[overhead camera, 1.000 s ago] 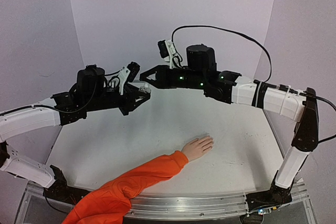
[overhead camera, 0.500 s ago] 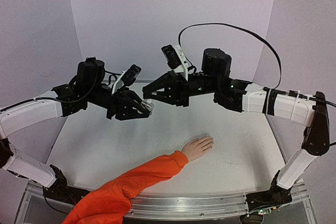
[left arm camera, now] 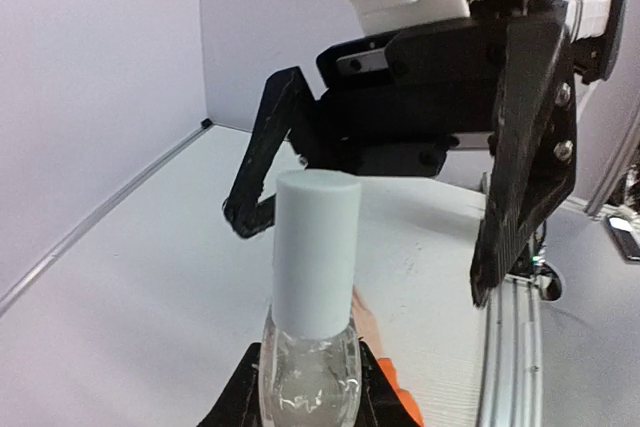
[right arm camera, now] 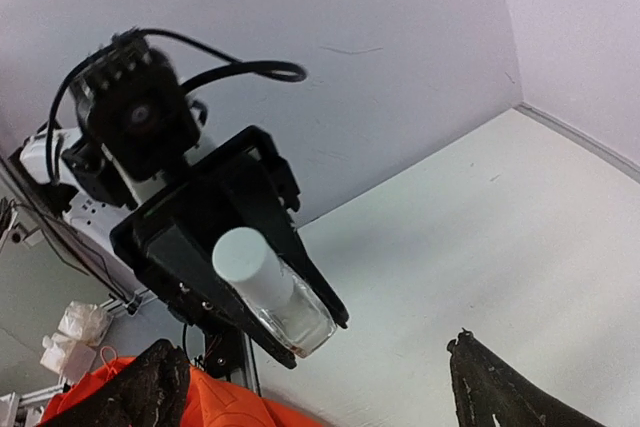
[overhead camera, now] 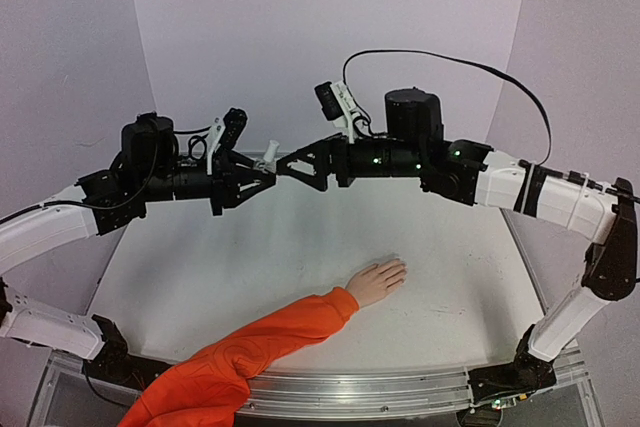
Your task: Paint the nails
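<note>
My left gripper (overhead camera: 258,165) is shut on a small clear glass bottle (left arm camera: 308,379) with a tall white cap (left arm camera: 317,250), held high over the table's back. The cap points mostly upward; my right gripper (overhead camera: 287,165) stands open just beyond it, its two black fingers (left arm camera: 514,177) spread to either side and not touching it. In the right wrist view the bottle (right arm camera: 268,290) sits in the left gripper's black jaws, ahead of my right gripper (right arm camera: 318,352). The pale mannequin hand (overhead camera: 378,281) lies flat on the table in an orange sleeve (overhead camera: 262,341); its nails are too small to make out.
The white table (overhead camera: 300,247) is walled by pale lilac panels at the back and sides. A metal rail (overhead camera: 360,384) runs along the near edge. A black cable (overhead camera: 440,59) loops above the right arm. The sleeve hangs over the front left edge.
The right gripper went from shut to wide open. Both grippers dipped and came back up; the left one now holds the bottle nearly upright, cap up.
</note>
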Robot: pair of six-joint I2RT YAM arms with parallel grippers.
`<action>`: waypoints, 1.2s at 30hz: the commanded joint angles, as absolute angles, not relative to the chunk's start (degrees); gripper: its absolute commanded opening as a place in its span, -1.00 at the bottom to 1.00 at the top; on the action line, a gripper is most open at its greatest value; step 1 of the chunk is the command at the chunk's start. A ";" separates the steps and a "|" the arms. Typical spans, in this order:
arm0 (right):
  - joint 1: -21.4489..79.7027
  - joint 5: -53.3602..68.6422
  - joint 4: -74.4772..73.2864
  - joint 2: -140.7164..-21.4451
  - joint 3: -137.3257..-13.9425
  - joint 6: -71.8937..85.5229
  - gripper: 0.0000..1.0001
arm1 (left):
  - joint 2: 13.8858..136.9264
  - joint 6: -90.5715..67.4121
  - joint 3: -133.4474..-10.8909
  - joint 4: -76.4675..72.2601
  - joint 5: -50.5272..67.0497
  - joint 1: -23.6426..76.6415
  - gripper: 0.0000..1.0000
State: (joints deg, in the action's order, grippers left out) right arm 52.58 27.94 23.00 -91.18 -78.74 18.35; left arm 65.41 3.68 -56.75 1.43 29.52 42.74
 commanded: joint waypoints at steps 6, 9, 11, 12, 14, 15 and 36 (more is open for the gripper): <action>52.39 25.18 13.19 -95.06 -90.99 23.08 0.59 | 63.94 11.61 -56.13 2.60 16.68 44.15 -1.00; 52.50 27.54 13.01 -97.06 -93.10 22.57 0.39 | 64.07 12.41 -56.49 3.80 15.57 44.62 -1.00; 52.62 28.26 12.70 -98.51 -94.09 22.35 0.29 | 63.99 13.23 -56.51 4.23 14.64 45.17 -1.00; 52.64 28.37 12.47 -99.11 -94.56 22.28 0.20 | 64.05 13.55 -56.51 4.48 14.21 45.37 -1.00; 52.60 28.43 12.08 -100.00 -95.51 22.15 -0.01 | 64.16 14.10 -56.64 5.01 13.50 45.73 -1.00; 52.58 28.32 12.05 -100.28 -95.83 22.15 -0.07 | 64.17 14.37 -56.68 5.22 13.34 45.83 -1.00; 52.72 30.11 12.04 -102.19 -96.59 21.51 -0.57 | 65.56 14.84 -57.65 6.89 13.45 46.23 -1.00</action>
